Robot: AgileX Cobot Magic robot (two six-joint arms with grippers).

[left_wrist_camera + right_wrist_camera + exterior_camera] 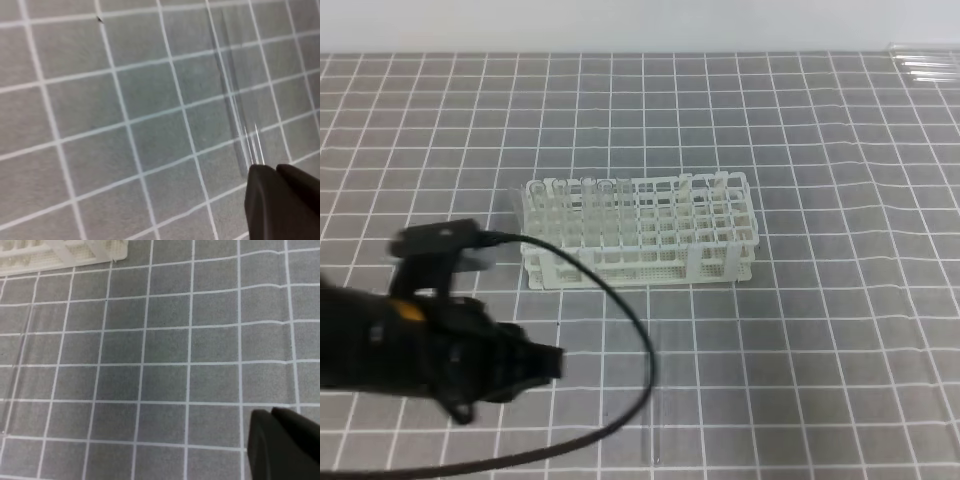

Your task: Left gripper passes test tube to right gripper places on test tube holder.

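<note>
The test tube (235,100) lies flat on the grey gridded mat, a thin clear streak running away from my left gripper (275,167). The tube's near end lies just past the dark fingertips (260,200), which sit pressed together and empty. From above, the left gripper (548,364) hovers left of the faint tube (655,420), in front of the white test tube holder (640,232). My right gripper (271,412) shows only in its own wrist view, jaws together over bare mat, with the holder's corner (65,252) at the top left.
A looping black cable (620,300) arcs from the left arm across the mat in front of the rack. Several spare clear tubes (925,65) lie at the far right edge. The mat has white grid lines throughout.
</note>
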